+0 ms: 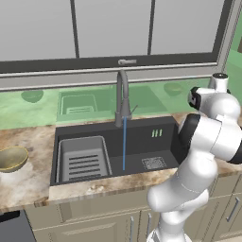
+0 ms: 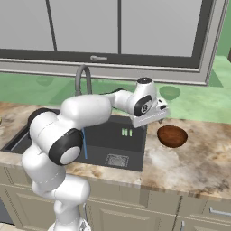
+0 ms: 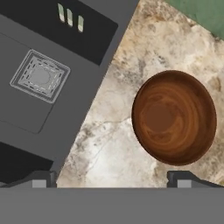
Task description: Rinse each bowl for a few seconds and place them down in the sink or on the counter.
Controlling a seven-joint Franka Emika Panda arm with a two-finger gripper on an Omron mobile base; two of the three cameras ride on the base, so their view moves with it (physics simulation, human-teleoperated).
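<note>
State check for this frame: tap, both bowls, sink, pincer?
Grey gooseneck tap: running, blue stream falling.
Dark rectangular sink: no bowl inside.
Shiny olive-gold bowl: upright on mottled stone counter, left of sink.
Dark reddish-brown bowl: upright on counter, ungrasped.
Pincer: open, above counter.

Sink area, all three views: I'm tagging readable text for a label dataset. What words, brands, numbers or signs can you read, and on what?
None: no words, brands or numbers are readable.
The sink has three pale slots on its back wall; these are openings, not characters.
The reddish-brown bowl, olive-gold bowl, faucet and counter carry no markings.
</note>
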